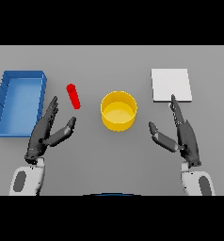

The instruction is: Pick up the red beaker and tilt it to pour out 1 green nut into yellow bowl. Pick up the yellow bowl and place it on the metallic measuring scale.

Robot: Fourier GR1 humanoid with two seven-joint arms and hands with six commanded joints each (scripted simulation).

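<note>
Head view, red beaker (73, 96) beyond left robot hand (44, 134)

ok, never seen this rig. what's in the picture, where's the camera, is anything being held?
There is one picture, taken from the robot's head, looking down at a grey table. The two white and grey arms coming in from the bottom are its own.

The left robot hand and the right robot hand both hover with their fingers spread open. Neither holds anything.

On the table:
- a red beaker, a small red tube just ahead of the left robot hand, standing upright
- a yellow bowl in the middle; nothing is inside it
- a pale square plate at the far right, the measuring scale; the right robot hand's fingertip overlaps its near edge
- a blue tray at the far left
</note>
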